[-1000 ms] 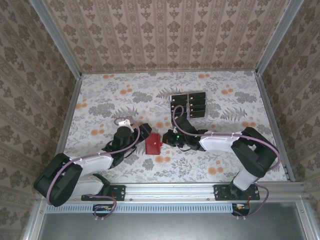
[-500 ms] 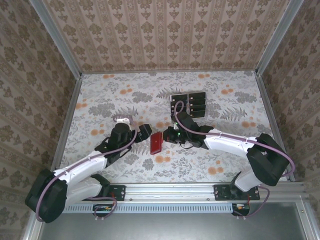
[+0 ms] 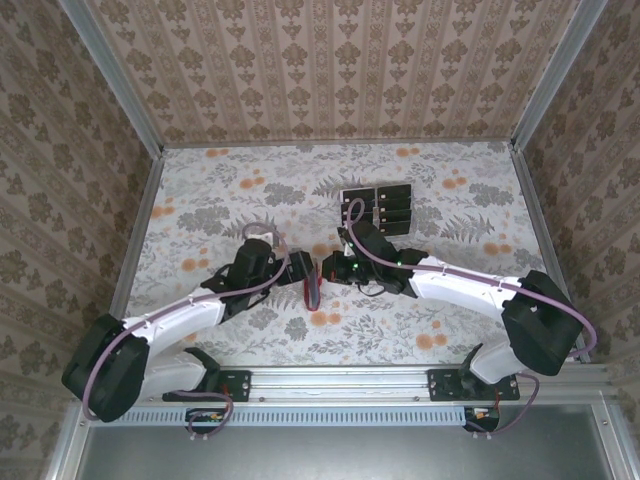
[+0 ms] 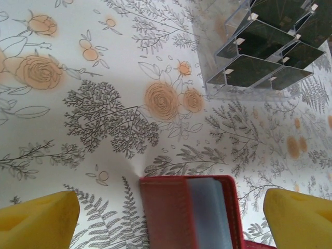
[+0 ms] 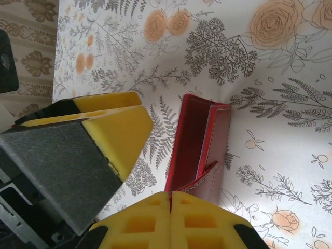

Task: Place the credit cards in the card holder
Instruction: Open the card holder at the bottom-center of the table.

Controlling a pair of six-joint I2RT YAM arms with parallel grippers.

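The card holder [image 3: 312, 290] is a red wallet standing on edge, partly spread, with a pale inner sleeve showing [image 4: 207, 212]. My right gripper [image 5: 169, 199] is shut on its closure tab [image 5: 199, 179] and sits just right of it in the top view [image 3: 330, 268]. My left gripper [image 4: 171, 205] is open, with its yellow pads [image 4: 39, 220] far apart on either side of the wallet, and lies at the wallet's left [image 3: 295, 268]. The black credit cards [image 3: 378, 208] stand in slots behind, also visible in the left wrist view [image 4: 259, 46].
The cards sit in a clear plastic tray [image 4: 218, 88] on the floral table cover [image 3: 220, 190]. One left-arm finger [image 5: 114, 129] shows close beside the wallet in the right wrist view. Patterned walls enclose the table on three sides.
The wallet lay flat a second ago, then tipped up and now stands on edge. Both grippers have closed in on it, the left moving right and the right reaching left.
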